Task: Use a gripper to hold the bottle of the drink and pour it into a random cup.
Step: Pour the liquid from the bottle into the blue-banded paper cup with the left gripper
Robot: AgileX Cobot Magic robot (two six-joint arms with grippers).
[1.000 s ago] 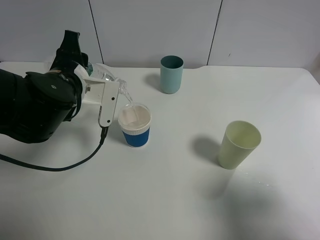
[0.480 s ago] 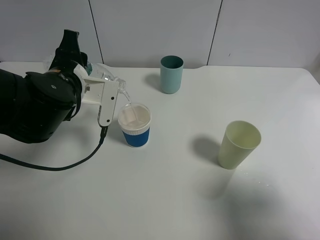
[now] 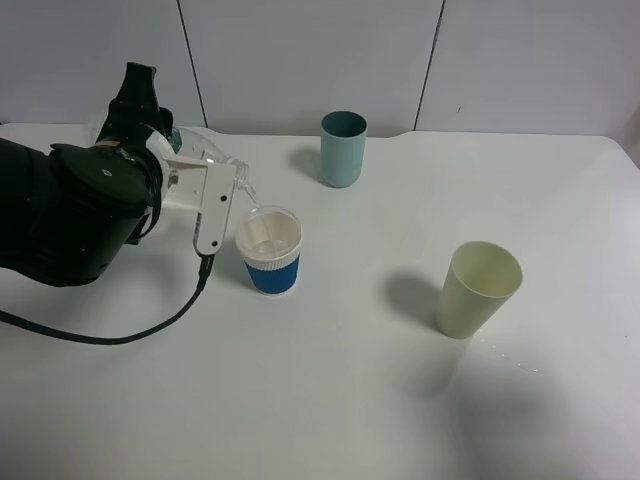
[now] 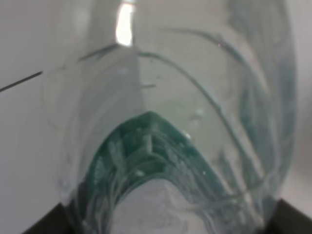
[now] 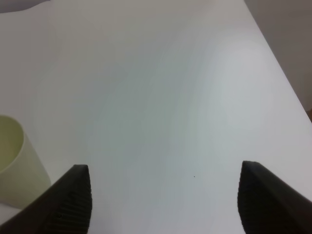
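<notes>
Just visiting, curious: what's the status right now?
Left gripper shut on tilted bottle, mouth above blue cup. Right gripper open, empty. Nothing blocking the pour.

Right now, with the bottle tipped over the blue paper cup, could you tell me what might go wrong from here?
The bottle has its mouth over the cup rim on the arm's side, not its middle, so a small shift could send the stream onto the table. The left gripper is close beside this light paper cup; a careless move back might tip it.
</notes>
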